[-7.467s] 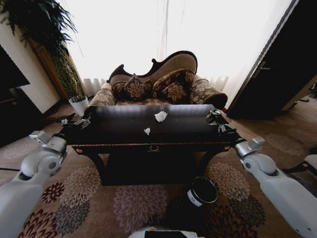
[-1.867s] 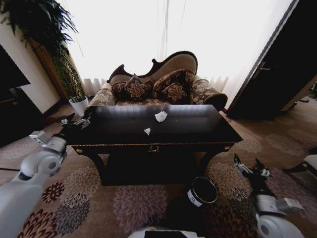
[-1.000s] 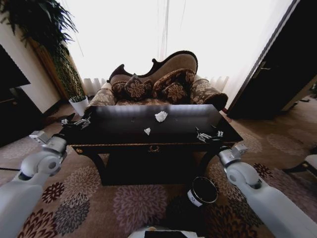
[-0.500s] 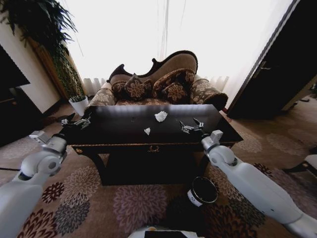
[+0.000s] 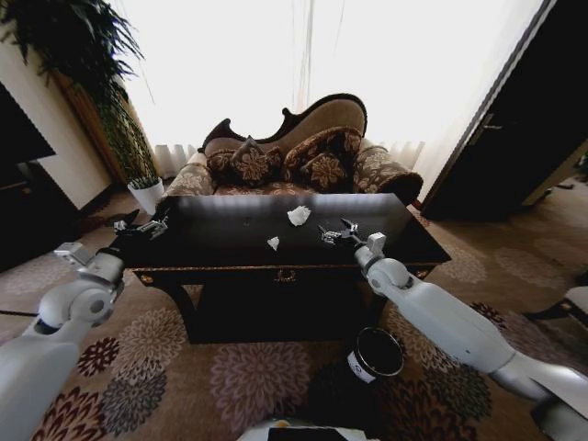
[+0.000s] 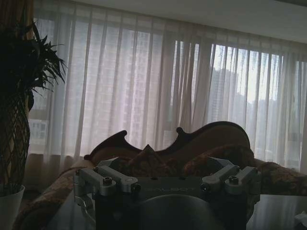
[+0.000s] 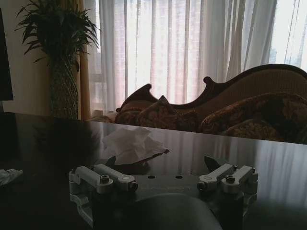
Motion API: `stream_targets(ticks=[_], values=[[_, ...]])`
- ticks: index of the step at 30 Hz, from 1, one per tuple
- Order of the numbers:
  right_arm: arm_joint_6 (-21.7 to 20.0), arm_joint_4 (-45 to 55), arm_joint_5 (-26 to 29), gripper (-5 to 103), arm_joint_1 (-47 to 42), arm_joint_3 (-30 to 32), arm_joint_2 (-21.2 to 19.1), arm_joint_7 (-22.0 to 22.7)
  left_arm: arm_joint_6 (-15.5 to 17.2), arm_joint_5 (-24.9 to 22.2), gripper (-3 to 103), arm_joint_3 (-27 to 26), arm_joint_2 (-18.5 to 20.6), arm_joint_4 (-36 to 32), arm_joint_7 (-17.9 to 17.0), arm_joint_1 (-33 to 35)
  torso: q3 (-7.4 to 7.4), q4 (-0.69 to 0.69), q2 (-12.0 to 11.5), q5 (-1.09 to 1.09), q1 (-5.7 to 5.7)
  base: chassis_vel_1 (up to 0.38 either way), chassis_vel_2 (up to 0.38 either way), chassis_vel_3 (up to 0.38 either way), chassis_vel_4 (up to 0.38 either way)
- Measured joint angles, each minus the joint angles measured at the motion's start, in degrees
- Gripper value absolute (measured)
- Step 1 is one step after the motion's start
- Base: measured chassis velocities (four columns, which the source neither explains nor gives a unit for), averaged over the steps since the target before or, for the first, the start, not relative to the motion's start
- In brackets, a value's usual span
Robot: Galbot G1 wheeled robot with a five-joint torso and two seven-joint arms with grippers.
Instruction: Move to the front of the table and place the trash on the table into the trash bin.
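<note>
Right gripper [image 5: 336, 230] extended low over the table [image 5: 220, 246], fingers spread and empty, aligned toward larger paper wad [image 7: 130, 143] for grasping. Left gripper [image 5: 140, 223] parked at left table corner, released. Trash bin [image 5: 375, 354] on floor below, within reach for drop.

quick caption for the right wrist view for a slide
Right gripper open, low over the black table, facing a white paper wad; sofa and curtained window behind.
</note>
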Motion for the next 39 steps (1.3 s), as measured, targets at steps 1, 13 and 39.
stream_targets(ticks=[1,13,39], values=[[0.01,-0.64,0.06,100,0.84,-0.89,0.20,-0.10,0.00,0.00,100,0.00,0.00,0.00,0.00,0.00,0.00,0.00,0.00,0.00,0.00,0.000,0.000,0.000,0.000],[-0.06,-5.63,1.18,100,10.92,-9.29,1.69,-0.90,0.00,0.00,100,0.00,0.00,0.00,0.00,0.00,0.00,0.00,0.00,-0.01,0.00,0.000,0.000,0.000,0.000],[1.44,-19.38,4.10,100,21.76,-22.05,9.32,-4.03,0.00,0.00,100,0.00,0.00,0.00,0.00,0.00,0.00,0.00,0.00,-0.01,0.00,0.000,0.000,0.000,0.000]])
